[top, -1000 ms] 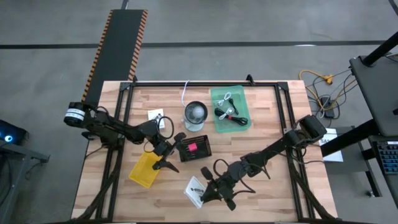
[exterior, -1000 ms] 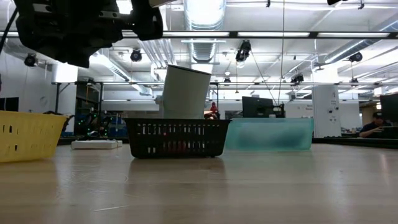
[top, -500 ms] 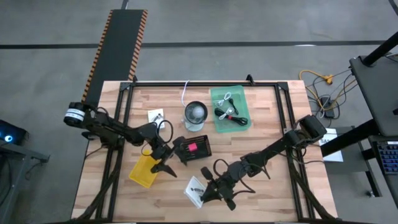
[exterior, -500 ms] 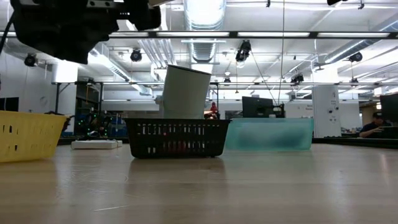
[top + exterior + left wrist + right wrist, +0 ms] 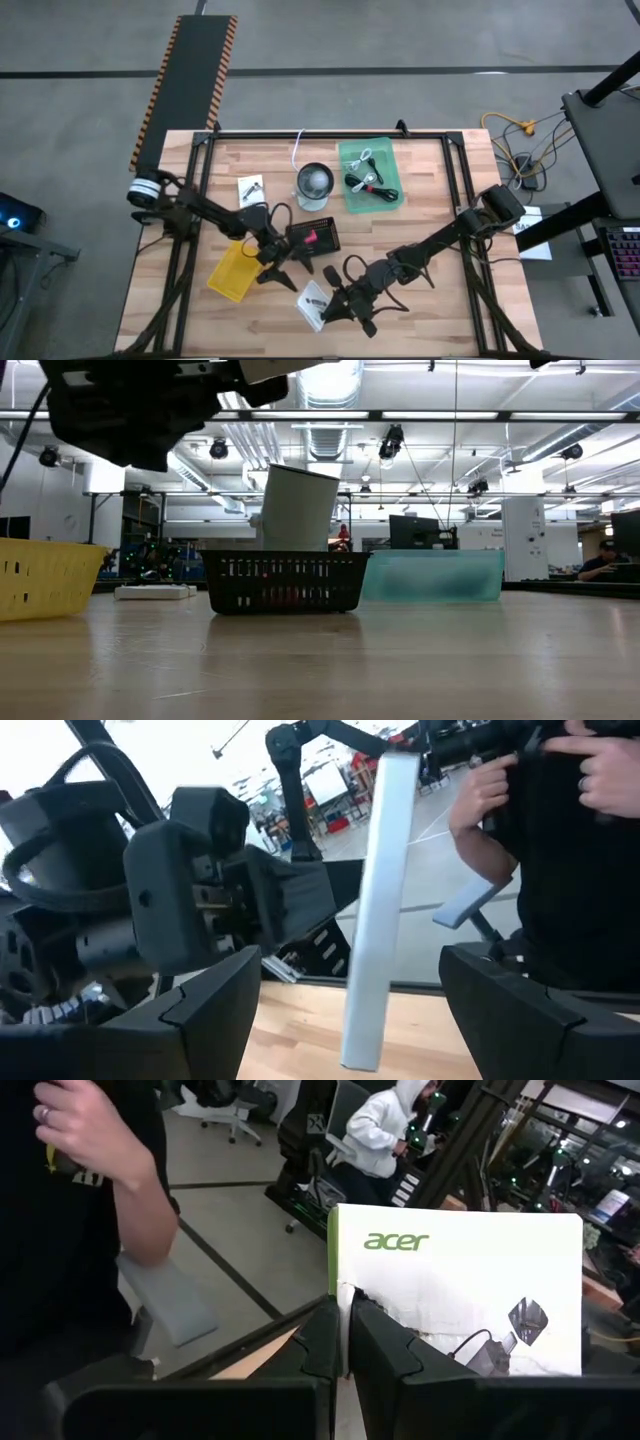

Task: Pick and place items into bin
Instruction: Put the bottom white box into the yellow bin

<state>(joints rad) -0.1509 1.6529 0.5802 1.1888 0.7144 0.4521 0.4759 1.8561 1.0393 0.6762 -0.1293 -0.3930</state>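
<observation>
A white packet printed "acer" (image 5: 315, 300) sits near the table's near edge, and my right gripper (image 5: 336, 306) is shut on it. In the left wrist view that packet (image 5: 375, 910) shows edge-on, with my right gripper (image 5: 200, 890) beside it. My left gripper (image 5: 277, 274) hovers open between the yellow bin (image 5: 232, 272) and the packet. A second white packet (image 5: 250, 187) lies flat toward the far left. The green bin (image 5: 371, 177) holds a black cable with a red band (image 5: 372, 185) and a white coiled cable (image 5: 362, 158). The black basket (image 5: 313, 238) holds a red cube (image 5: 310, 236). My right gripper (image 5: 345, 1350) pinches the acer packet between its two shut fingers at one edge, close to a corner (image 5: 362, 1298). It comes from the table's right side. In the left wrist view the packet stands upright on edge; whether its lower end touches the table cannot be told.
A round white device with a dark face stands behind the black basket, and a thin white cord (image 5: 298, 150) lies at the far edge. A person's hand and dark sleeve (image 5: 95, 1170) show beyond the table. The near right part of the table (image 5: 440, 310) is bare wood.
My left arm has swung toward the table's right and near edge, carrying its gripper from beside the black basket toward the acer packet. My right gripper and the packet have stayed about where they were.
</observation>
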